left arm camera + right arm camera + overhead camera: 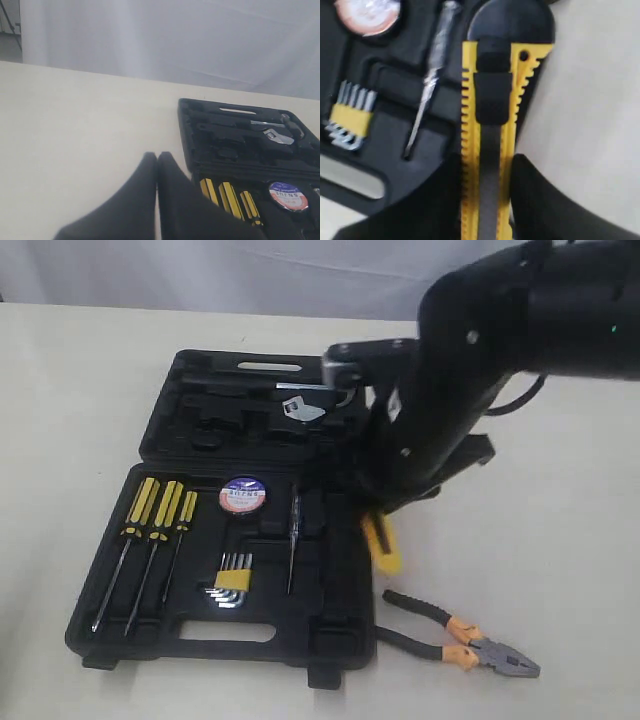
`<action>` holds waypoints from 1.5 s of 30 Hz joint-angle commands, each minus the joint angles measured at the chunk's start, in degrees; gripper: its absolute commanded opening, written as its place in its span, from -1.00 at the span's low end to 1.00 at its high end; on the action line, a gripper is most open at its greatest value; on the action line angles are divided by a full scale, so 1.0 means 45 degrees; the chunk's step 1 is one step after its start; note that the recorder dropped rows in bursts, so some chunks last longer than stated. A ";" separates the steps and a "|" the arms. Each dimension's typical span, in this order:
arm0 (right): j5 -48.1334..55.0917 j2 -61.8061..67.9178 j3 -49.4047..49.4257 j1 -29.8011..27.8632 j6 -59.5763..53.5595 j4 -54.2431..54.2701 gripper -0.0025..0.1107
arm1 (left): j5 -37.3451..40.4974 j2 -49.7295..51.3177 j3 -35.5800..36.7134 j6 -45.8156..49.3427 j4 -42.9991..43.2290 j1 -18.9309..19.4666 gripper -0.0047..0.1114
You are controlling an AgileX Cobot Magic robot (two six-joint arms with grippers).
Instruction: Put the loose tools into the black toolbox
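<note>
One black toolbox (300, 640) of moulded plastic lies open on the pale table (70, 390), its two hinged halves flat and cut with tool-shaped recesses. The near half holds three screwdrivers (150, 530) with ribbed yellow-and-black handles and one round black tape roll (241, 496) with a white-blue label. It also holds one slim probe-like driver (293, 540) and one bunch of silver hex keys (232, 583) in a yellow clip, perhaps five, though blur leaves the count unsure. One pair of grey pliers (460, 638) with black-orange grips lies on the table just right of the box. The right gripper (487, 160) clamps one yellow-and-black utility knife (490, 100), notched along both edges, at the near half's right rim. The left gripper (156, 159) has its two fingers pressed together around nothing.
</note>
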 commanded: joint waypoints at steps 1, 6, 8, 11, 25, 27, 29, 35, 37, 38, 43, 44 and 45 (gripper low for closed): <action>-0.2400 0.0061 0.0506 0.2242 0.3077 -0.0183 -0.96 | 0.0011 0.0051 -0.0067 0.0005 0.0055 -0.0073 -0.92; -0.3720 0.0804 0.0480 0.2272 0.4905 -0.0735 -0.96 | 0.0011 0.0051 -0.0067 0.0005 0.0055 -0.0073 -0.92; -0.3720 0.1100 0.0480 0.2214 0.5677 -0.1490 -0.96 | 0.0011 0.0051 -0.0067 0.0005 0.0055 -0.0073 -0.92; -0.3613 0.1636 0.0480 0.2123 0.6491 -0.2551 -0.96 | 0.0011 0.0051 -0.0067 0.0005 0.0055 -0.0073 -0.92; -0.2542 0.2259 0.0506 0.1699 0.8335 -0.4926 -0.96 | 0.0011 0.0051 -0.0067 0.0005 0.0055 -0.0073 -0.92; -0.2516 0.2259 0.0559 0.1687 0.8335 -0.4926 -0.96 | 0.0011 0.0051 -0.0067 0.0005 0.0055 -0.0073 -0.92; -0.2570 0.2259 0.0553 0.1687 0.8335 -0.4926 -0.96 | 0.0011 0.0051 -0.0067 0.0005 0.0055 -0.0073 -0.92; -0.2796 0.2259 0.0553 0.1687 0.8309 -0.4775 -0.96 | 0.0011 0.0051 -0.0067 0.0005 0.0055 -0.0073 -0.92; -0.2769 0.2259 0.0553 0.1687 0.8309 -0.4775 -0.96 | 0.0011 0.0051 -0.0067 0.0005 0.0055 -0.0073 -0.92; -0.2772 0.2293 0.0553 0.1687 0.8309 -0.4754 -0.96 | 0.0011 0.0051 -0.0067 0.0005 0.0055 -0.0073 -0.92; -0.2798 0.2705 0.0553 0.1687 0.8272 -0.4717 -0.96 | 0.0011 0.0051 -0.0067 0.0005 0.0055 -0.0073 -0.92; -0.2798 0.2846 0.0553 0.1687 0.8212 -0.4717 -0.96 | 0.0011 0.0051 -0.0067 0.0005 0.0055 -0.0073 -0.92; -0.2818 0.2960 0.0553 0.1687 0.8211 -0.4717 -0.96 | 0.0011 0.0051 -0.0067 0.0005 0.0055 -0.0073 -0.92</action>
